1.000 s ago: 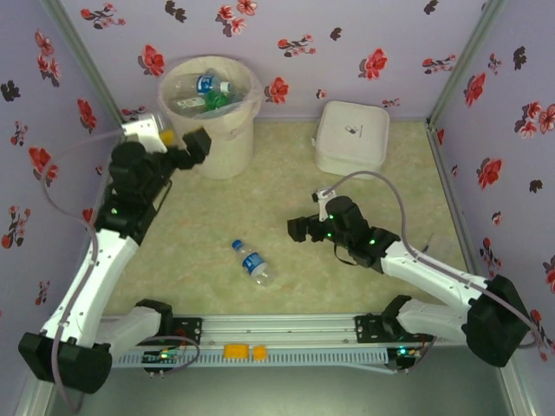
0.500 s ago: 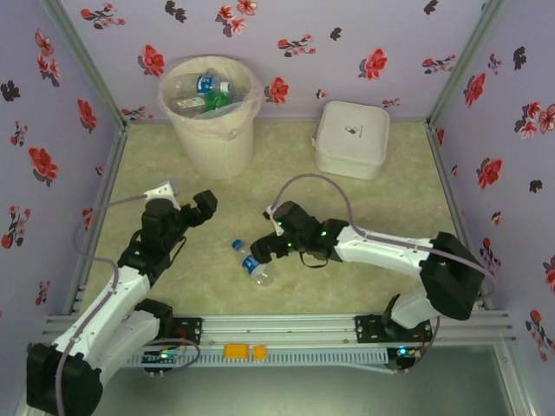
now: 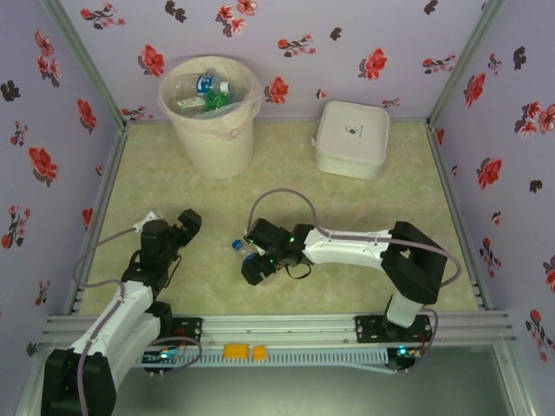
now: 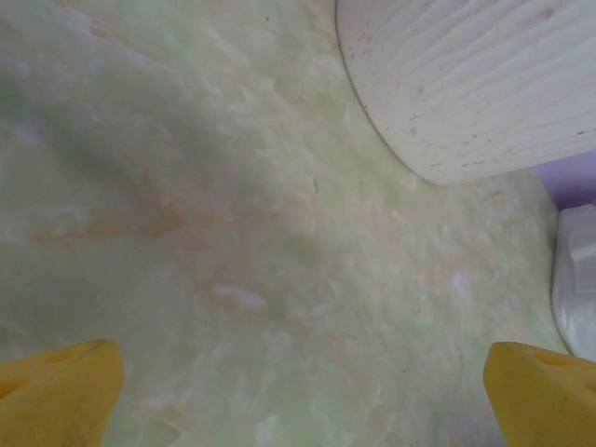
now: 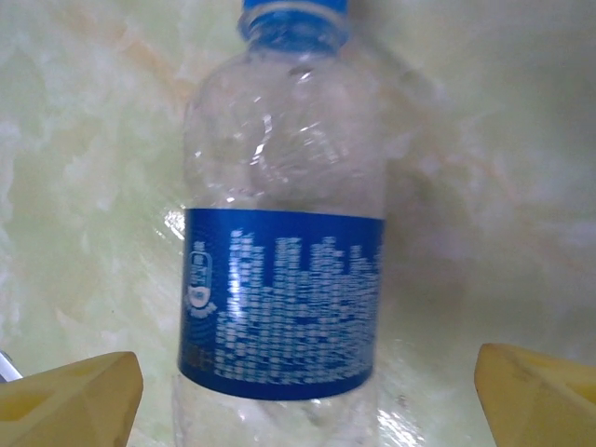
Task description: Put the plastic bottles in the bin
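One clear plastic bottle [image 5: 284, 307] with a blue label and blue cap lies on the table, straight between the yellow fingertips [image 5: 70, 410] of my right gripper [image 5: 307, 410]. The jaws are open, with a gap on each side of the bottle. From above, my right gripper [image 3: 254, 263] covers most of that bottle [image 3: 238, 248]; its cap end sticks out to the left. The cream bin [image 3: 212, 130] stands at the back left with several bottles [image 3: 204, 91] inside. My left gripper [image 3: 189, 221] hangs open and empty at the near left, its fingertips [image 4: 56, 396] wide apart over bare table.
A flat white lidded box [image 3: 351, 139] sits at the back right. Flowered walls close in the table on three sides. The bin's base [image 4: 475, 84] and the box's edge [image 4: 577, 279] show in the left wrist view.
My right gripper has moved left and down onto the lying bottle, now straddling it. The left arm has drawn back from the bin to the near left.
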Tool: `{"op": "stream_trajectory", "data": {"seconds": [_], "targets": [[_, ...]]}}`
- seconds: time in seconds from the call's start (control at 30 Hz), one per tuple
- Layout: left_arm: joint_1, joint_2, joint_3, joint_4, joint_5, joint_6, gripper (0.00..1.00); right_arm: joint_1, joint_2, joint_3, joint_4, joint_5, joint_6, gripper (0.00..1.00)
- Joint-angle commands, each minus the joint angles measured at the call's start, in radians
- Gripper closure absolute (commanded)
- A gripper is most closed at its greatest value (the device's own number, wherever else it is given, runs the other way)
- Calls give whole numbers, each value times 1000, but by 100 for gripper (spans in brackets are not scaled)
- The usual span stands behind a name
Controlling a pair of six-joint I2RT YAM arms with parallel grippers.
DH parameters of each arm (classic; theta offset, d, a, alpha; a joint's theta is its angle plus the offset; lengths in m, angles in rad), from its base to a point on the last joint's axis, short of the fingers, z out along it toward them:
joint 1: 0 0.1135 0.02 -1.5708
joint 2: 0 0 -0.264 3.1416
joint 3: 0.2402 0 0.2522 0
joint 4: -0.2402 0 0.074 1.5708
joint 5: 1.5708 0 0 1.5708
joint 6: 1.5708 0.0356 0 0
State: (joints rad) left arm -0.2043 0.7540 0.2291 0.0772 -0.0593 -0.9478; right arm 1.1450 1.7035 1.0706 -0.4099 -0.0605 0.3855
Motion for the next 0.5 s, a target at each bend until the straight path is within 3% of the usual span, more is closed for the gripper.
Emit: {"op": "stream_trajectory", "data": {"seconds": [0.0,0.3,0.47], "targets": [[8,-1,15,44,9,-23,0,26,41,20,2,-31,0,10],[9,0,49,32,17,-24,0,37,101,15,9,33,-2,26],[10,7,49,39,18,-48,0,35,93,6,34,-22,-34,46]]}}
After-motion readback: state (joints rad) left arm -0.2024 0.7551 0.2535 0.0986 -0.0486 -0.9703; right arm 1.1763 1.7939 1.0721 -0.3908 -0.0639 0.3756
